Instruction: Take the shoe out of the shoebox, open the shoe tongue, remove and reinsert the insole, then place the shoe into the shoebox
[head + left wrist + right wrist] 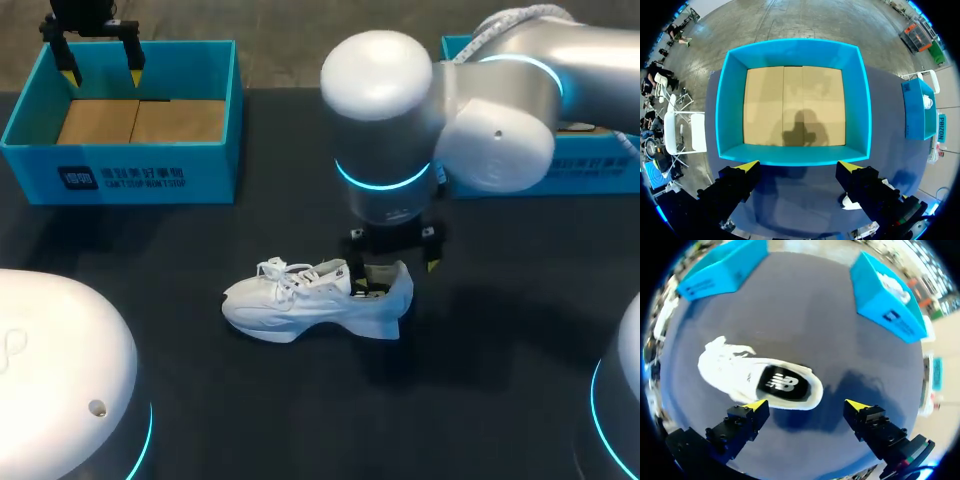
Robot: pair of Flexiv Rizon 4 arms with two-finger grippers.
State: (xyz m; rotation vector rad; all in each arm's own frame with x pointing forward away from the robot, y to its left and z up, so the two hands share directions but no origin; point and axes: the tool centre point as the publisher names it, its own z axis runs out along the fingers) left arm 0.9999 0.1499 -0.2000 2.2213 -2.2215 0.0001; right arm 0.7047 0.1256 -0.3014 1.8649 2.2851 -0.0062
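A white shoe (315, 300) stands upright on the dark table, toe to the left, with its black insole (782, 384) showing inside. My right gripper (395, 265) hangs just over the heel, open, touching nothing; in the right wrist view the shoe (740, 372) lies ahead of the right gripper (806, 405), its heel near the gap between the fingers. The blue shoebox (120, 175) stands at the back left, holding only its cardboard floor. My left gripper (102, 72) hovers open over its near side; in the left wrist view the shoebox (730, 110) lies ahead of the left gripper (798, 166).
A second blue box (590, 175) stands at the back right, partly hidden behind my right arm, with something white inside (890, 285). The same second box (920, 107) shows beside the shoebox in the left wrist view. Bare dark table surrounds the shoe.
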